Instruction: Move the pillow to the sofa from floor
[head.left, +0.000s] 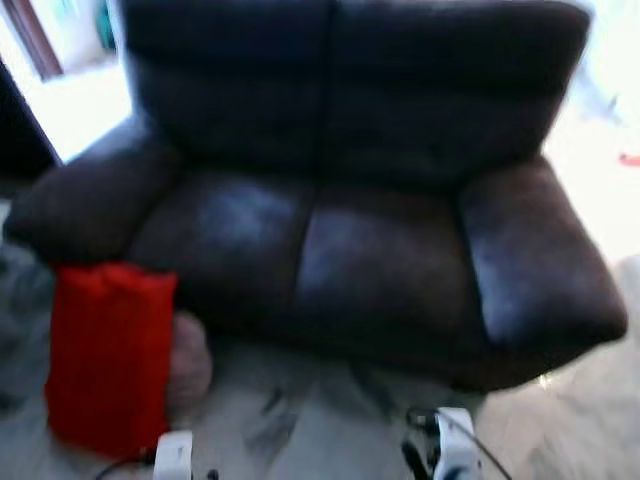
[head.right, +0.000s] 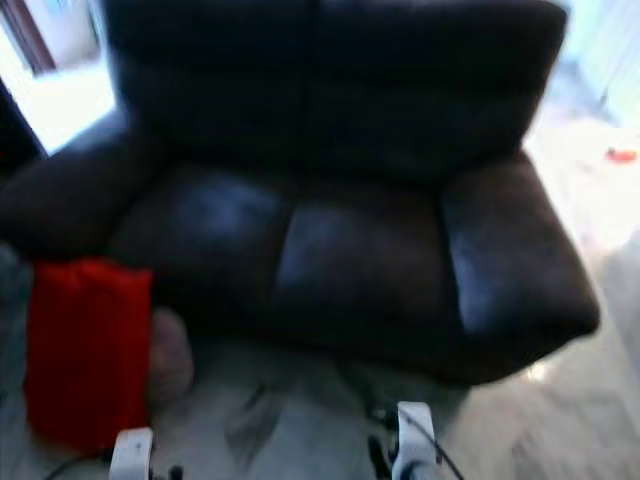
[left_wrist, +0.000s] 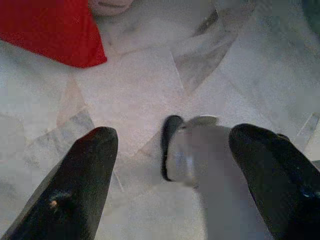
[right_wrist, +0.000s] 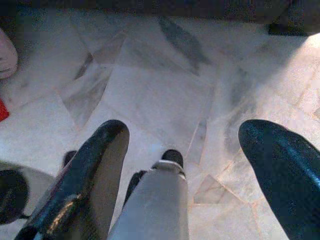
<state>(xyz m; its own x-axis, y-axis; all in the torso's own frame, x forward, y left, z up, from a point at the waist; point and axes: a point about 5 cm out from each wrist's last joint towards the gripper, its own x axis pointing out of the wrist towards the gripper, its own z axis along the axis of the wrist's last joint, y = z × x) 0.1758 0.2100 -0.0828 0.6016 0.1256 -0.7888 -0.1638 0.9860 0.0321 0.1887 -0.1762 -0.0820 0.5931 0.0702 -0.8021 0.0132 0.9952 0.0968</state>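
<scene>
Red pillow (head.left: 108, 355) stands on the marble floor (head.left: 300, 420), against the sofa (head.left: 330, 200) front below its left armrest. Left gripper (left_wrist: 172, 150) and right gripper (right_wrist: 185, 137) both hang above the floor, fingers spread wide, holding nothing

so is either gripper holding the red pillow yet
No, nothing is held. The left gripper and right gripper both hang open over bare floor; the red pillow leans by the sofa.

Head views motion-blurred; daylight glare upper corners; sofa (head.left: 340, 200) dark; wrist views sharper, evenly lit.
</scene>
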